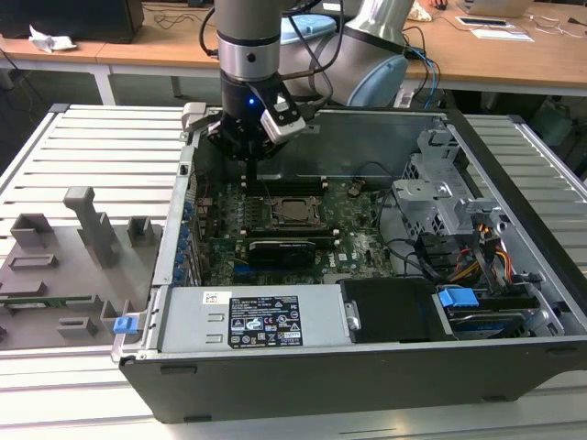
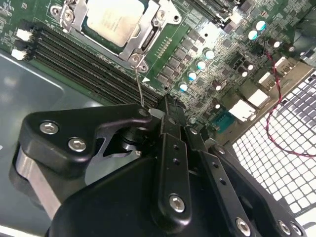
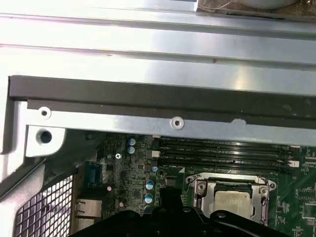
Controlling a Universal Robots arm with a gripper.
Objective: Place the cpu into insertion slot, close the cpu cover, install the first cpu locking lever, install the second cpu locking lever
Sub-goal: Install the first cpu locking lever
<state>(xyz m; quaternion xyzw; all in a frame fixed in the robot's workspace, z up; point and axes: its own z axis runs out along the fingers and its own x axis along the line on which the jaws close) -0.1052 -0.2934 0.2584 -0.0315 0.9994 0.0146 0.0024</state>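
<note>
Cpu (image 2: 111, 19) sits in the insertion slot (image 1: 278, 203), cpu cover (image 2: 136, 47) lowered over it. Gripper (image 2: 165, 106), fingers pressed together, hovers just beside the slot.

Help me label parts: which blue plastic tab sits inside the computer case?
The blue tab toward the exterior view's right, inside the case by the cables; the other tab sits outside its wall.

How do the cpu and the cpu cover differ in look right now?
The cpu is a solid, dull tan square; the cpu cover is a shiny silver frame with a cut-out middle. The cpu shows through that opening; the cpu cover rings it. Both lie flat, level with the green circuit board.
</note>
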